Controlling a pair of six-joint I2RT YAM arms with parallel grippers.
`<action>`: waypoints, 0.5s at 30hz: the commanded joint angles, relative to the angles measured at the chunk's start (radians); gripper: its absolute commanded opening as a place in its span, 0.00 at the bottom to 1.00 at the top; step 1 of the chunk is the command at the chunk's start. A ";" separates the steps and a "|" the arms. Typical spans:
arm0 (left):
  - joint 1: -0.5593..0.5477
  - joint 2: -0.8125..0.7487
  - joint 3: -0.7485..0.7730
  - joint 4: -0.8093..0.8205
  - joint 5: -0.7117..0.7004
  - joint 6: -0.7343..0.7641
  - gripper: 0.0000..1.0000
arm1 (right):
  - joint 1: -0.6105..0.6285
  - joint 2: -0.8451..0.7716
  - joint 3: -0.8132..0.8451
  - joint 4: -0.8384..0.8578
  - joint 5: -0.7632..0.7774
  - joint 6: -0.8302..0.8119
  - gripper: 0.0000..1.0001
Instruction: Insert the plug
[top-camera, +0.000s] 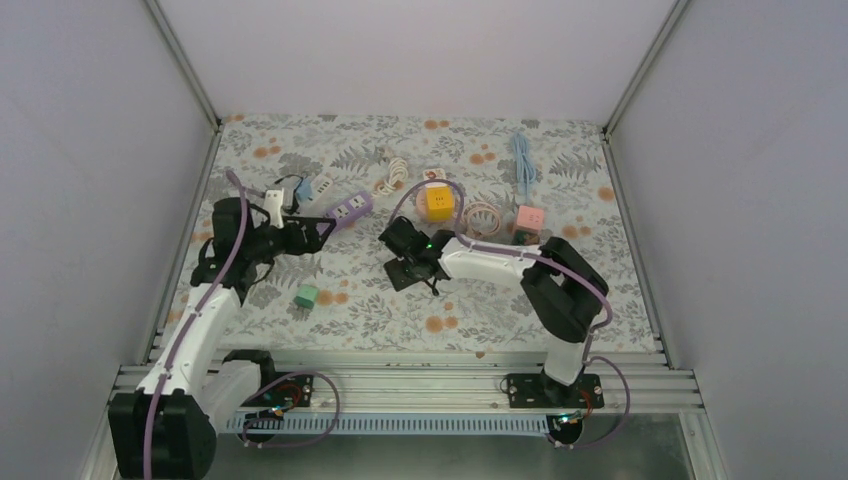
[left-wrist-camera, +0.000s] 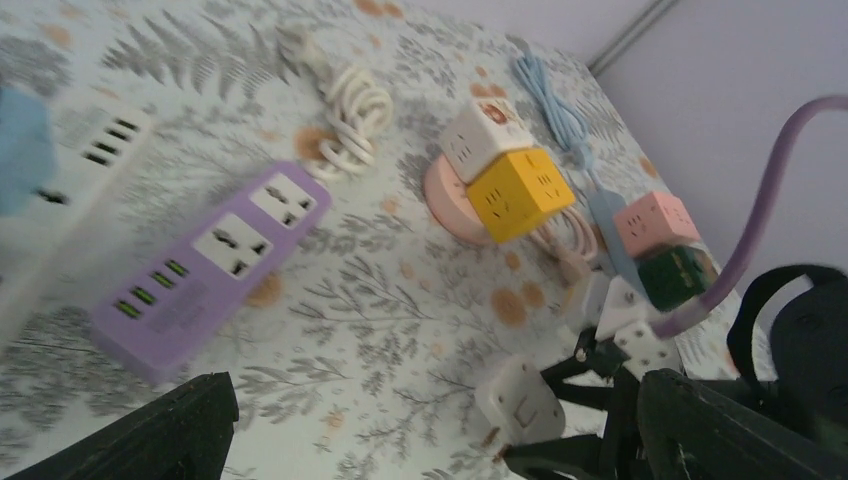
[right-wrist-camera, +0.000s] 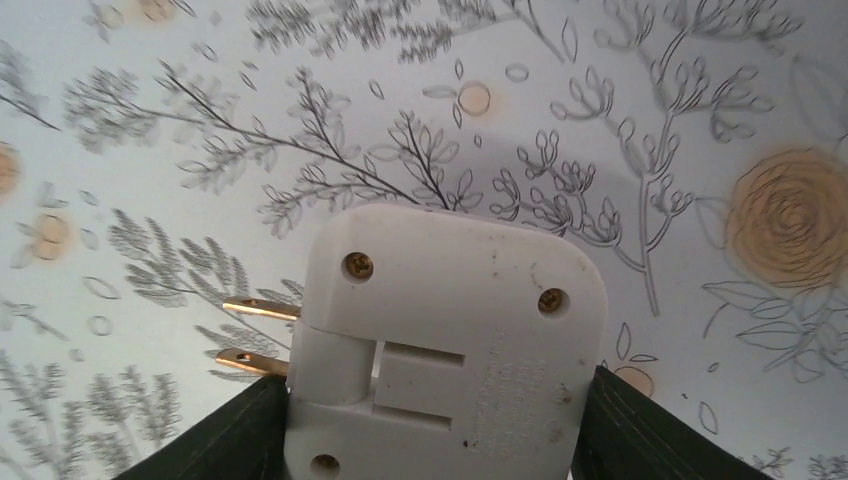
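— So, where is the plug (right-wrist-camera: 450, 330)?
— Near the middle of the table (top-camera: 560, 300), between the right fingers (right-wrist-camera: 230, 440). They pinch it by its two sides. Its two brass prongs (right-wrist-camera: 255, 308) point to 9 o'clock in the right wrist view. I cannot tell whether it rests on the table or hangs just above it.
— And the left fingers (left-wrist-camera: 190, 420)?
— Spread wide, holding nothing. In the top view the purple strip (top-camera: 350, 208) lies just beside them at 1 o'clock, sockets up.
— Anything else near the plug?
— A yellow cube (top-camera: 439, 202) at its 1 o'clock, apart from it.
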 joint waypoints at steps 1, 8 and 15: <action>-0.053 0.050 -0.025 0.089 0.089 -0.081 1.00 | -0.001 -0.104 -0.023 0.085 0.020 -0.019 0.55; -0.159 0.140 -0.062 0.163 0.143 -0.145 1.00 | -0.002 -0.242 -0.075 0.192 -0.022 -0.075 0.56; -0.233 0.165 -0.033 0.288 0.224 -0.257 0.99 | -0.002 -0.331 -0.110 0.305 -0.111 -0.106 0.57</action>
